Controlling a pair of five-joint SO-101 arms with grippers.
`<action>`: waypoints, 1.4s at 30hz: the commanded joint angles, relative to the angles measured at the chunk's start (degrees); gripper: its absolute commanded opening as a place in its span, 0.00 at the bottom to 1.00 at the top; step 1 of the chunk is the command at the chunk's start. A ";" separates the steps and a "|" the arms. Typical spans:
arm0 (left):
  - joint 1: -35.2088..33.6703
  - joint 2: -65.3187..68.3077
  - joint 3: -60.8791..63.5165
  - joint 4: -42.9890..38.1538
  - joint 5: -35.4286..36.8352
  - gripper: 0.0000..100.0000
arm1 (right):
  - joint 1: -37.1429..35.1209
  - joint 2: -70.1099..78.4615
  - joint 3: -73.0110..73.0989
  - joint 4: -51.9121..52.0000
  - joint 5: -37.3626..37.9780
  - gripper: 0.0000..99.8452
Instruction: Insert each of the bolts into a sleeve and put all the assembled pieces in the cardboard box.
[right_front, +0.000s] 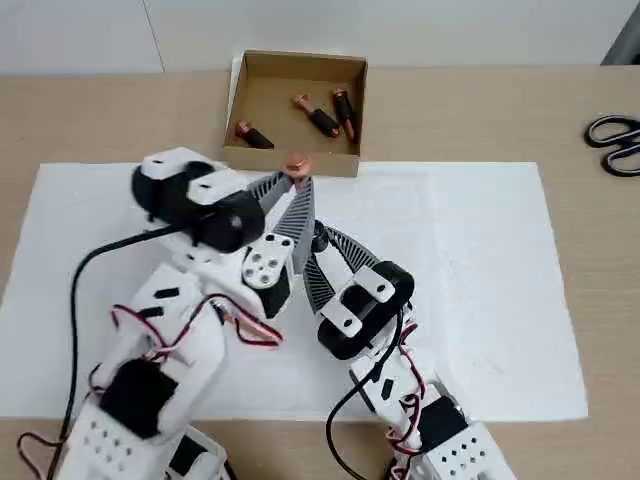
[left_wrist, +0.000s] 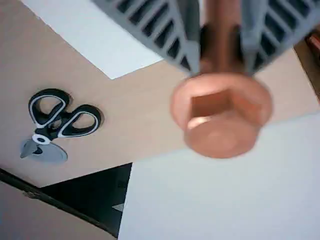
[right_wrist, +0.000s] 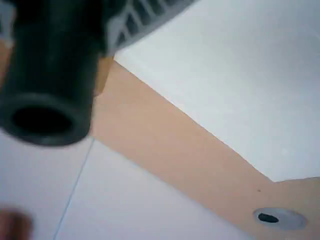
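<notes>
From above: pinching the bolt (right_front: 297, 163) in the left gripper (right_front: 297, 180) at the near wall of the cardboard box (right_front: 275, 95), clutching the sleeve (right_front: 320, 238) in the right gripper (right_front: 322, 246) behind; spotting three assembled pieces (right_front: 318, 117) inside, scissors (right_front: 615, 143) far aside. Left wrist: squeezing the bolt's shank, losing its far end off-frame. Right wrist: gripping the sleeve, barely glimpsing fingers (right_wrist: 145, 15).

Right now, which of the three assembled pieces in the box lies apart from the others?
The assembled piece in the near-left corner of the cardboard box, alone by the left wall; the other two pieces lie close together on the right.
</notes>
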 joint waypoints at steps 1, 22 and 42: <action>-0.09 -0.88 -4.18 2.11 -0.18 0.01 | 0.66 -0.84 0.44 -1.19 0.35 0.00; 0.62 -0.88 0.22 -0.35 5.01 0.01 | 0.66 -0.84 0.44 -1.19 0.35 0.00; -0.79 -0.88 5.14 -0.44 4.75 0.01 | 0.66 -0.84 0.44 -1.19 0.35 0.00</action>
